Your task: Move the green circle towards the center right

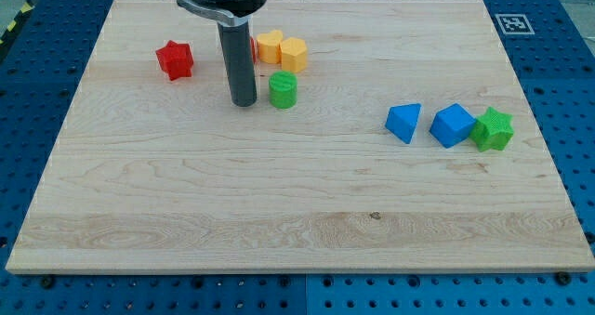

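Wooden board (297, 231), lower half bare. At the view's right: blue triangle (403, 123), blue cube (452, 125), green star (493, 130) touching the cube. Green circle (283, 89) sits left of centre, upper part. My tip (244, 101) stands just beside it on the view's left; no fingers, only a rod. Behind: yellow hexagon (294, 54), yellow heart (270, 46), red star (175, 60). A red block (254, 47) is mostly hidden by the rod.

The board (297, 194) is pale wood, smooth with visible grain; the green circle (284, 90) looks like matt plastic; the rod (240, 59) has a dull dark metallic sheen.
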Controlling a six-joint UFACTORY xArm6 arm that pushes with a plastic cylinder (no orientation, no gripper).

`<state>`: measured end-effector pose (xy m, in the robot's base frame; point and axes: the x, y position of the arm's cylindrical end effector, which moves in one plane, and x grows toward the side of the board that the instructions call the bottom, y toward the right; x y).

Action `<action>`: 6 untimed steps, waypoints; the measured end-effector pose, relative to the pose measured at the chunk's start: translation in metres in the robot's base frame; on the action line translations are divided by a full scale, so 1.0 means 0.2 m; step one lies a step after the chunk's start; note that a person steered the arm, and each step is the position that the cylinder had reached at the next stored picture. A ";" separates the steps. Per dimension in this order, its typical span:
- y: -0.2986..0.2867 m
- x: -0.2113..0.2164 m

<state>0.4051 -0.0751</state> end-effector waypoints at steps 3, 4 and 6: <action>0.00 -0.06; 0.11 -0.06; 0.58 -0.06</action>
